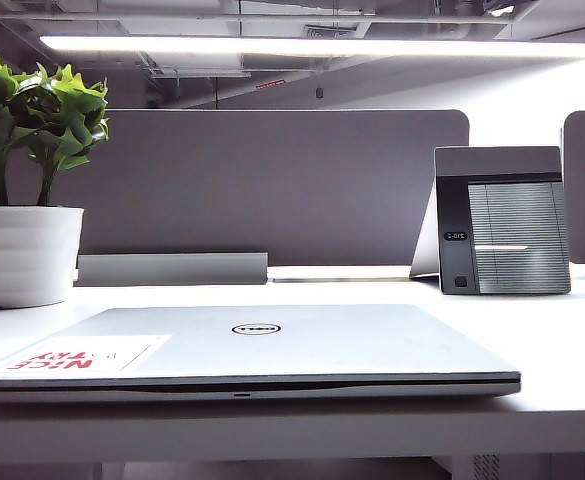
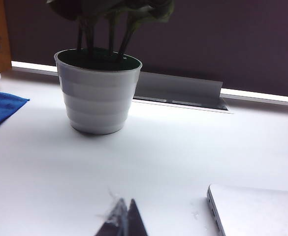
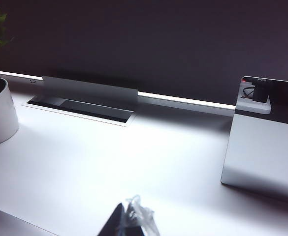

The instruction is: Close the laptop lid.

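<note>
The silver-grey laptop lid (image 1: 272,340) lies flat down on its base at the table's front, with the oval Dell logo (image 1: 256,328) and the white sticker with red letters (image 1: 72,357) facing up. Neither gripper shows in the exterior view. My left gripper (image 2: 125,207) is shut with nothing held, its tips hovering over bare table beside the laptop's corner (image 2: 257,209). My right gripper (image 3: 128,212) is also shut, with a scrap of clear film clinging to its fingertips (image 3: 136,211). A sliver of the laptop (image 3: 3,223) shows beside it.
A white pot with a green plant (image 1: 24,255) stands at the back left. An upright grey-black device with a ribbed panel (image 1: 502,220) stands at the back right. A raised cable flap (image 1: 172,268) sits before the grey partition. A blue cloth (image 2: 1,108) lies to the left of the pot.
</note>
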Robot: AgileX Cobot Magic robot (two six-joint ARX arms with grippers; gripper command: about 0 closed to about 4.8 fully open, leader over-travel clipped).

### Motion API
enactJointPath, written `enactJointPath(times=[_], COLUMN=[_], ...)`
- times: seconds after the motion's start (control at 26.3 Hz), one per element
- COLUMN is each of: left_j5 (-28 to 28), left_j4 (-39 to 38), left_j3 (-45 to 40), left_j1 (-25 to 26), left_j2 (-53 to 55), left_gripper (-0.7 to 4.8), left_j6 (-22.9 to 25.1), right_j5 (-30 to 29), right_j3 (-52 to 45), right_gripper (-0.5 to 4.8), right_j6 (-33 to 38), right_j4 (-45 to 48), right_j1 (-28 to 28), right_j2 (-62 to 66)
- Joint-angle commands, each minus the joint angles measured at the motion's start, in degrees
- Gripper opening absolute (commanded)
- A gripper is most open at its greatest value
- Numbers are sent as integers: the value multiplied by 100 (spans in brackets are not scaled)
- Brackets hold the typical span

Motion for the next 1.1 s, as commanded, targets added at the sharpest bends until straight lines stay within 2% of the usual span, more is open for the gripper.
enactJointPath(times=[0.04, 0.8, 0.95, 1.1], left_j5=[24, 24, 24, 24], left_j4=[37, 37, 37, 37], left_j3=[7, 7, 7, 7], left_j1=[-7, -7, -7, -7], left_j2=[-2, 0, 0, 0], left_gripper=[-5, -5, -5, -5], left_j6=[2, 2, 4, 2], right_j5=[7, 9, 144, 802], right_j3=[15, 15, 15, -109], right_gripper=[0, 0, 0, 0], right_j6=[22, 22, -57, -90], right_j4=[59, -33, -505, -1423], right_j1=[9, 7, 7, 7], right_j2=[-22, -22, -87, -699])
